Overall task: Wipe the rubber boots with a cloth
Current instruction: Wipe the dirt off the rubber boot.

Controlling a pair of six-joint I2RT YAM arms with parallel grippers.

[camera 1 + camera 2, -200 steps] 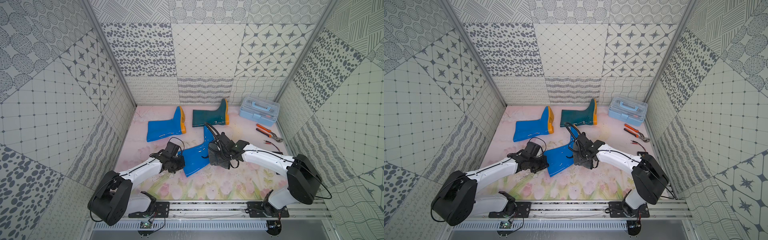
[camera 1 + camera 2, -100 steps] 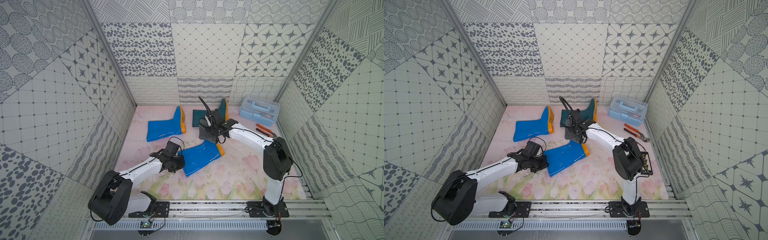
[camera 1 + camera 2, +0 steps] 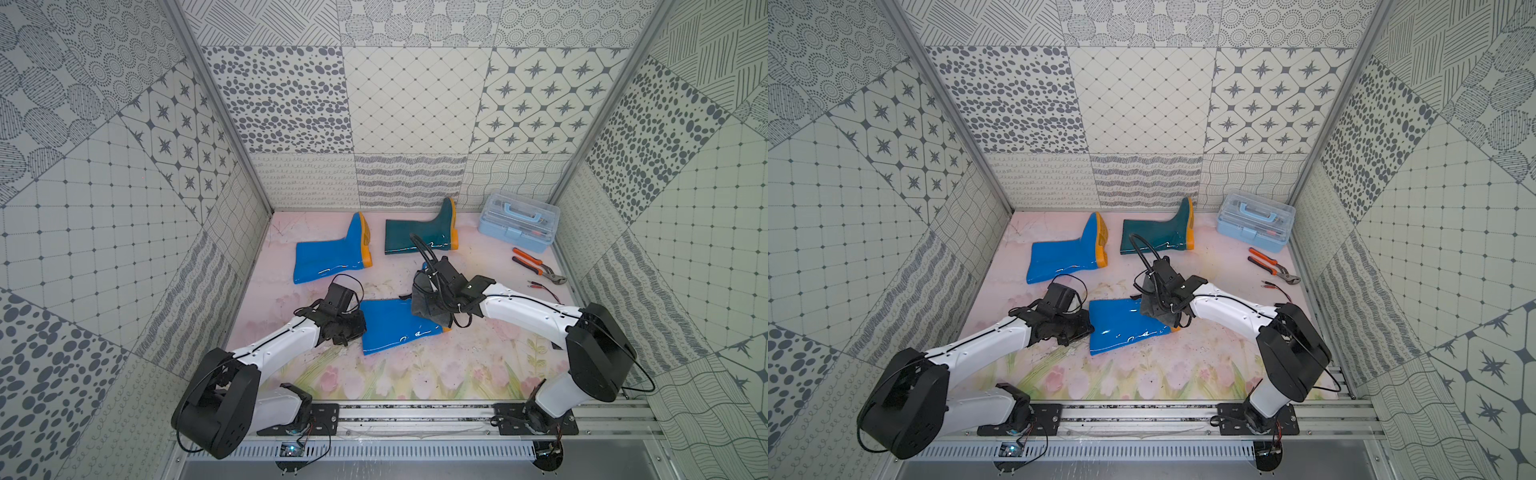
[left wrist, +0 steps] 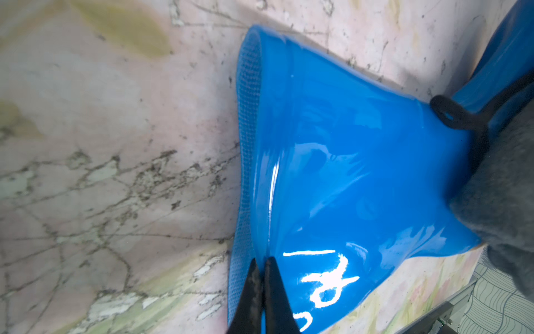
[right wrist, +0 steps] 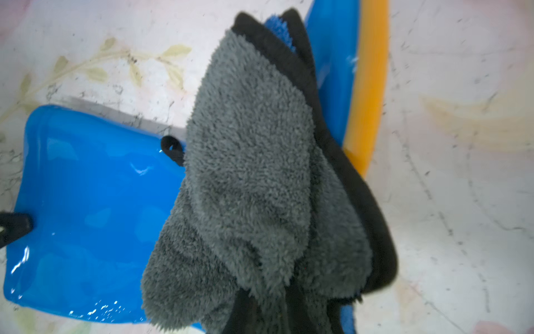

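Right wrist view: cloth (image 5: 254, 173) lay bunched over the ankle and foot of the near blue boot (image 3: 390, 326), which lay on its side between your grippers. Right gripper (image 3: 436, 291) was clamped narrow on the cloth, pile facing the rubber. Left gripper (image 4: 261, 261) pinched the shaft rim, likely to anchor the boot against wipe drag. Second blue boot (image 3: 328, 257) and teal boot (image 3: 415, 235) lay well behind, out of the stroke.
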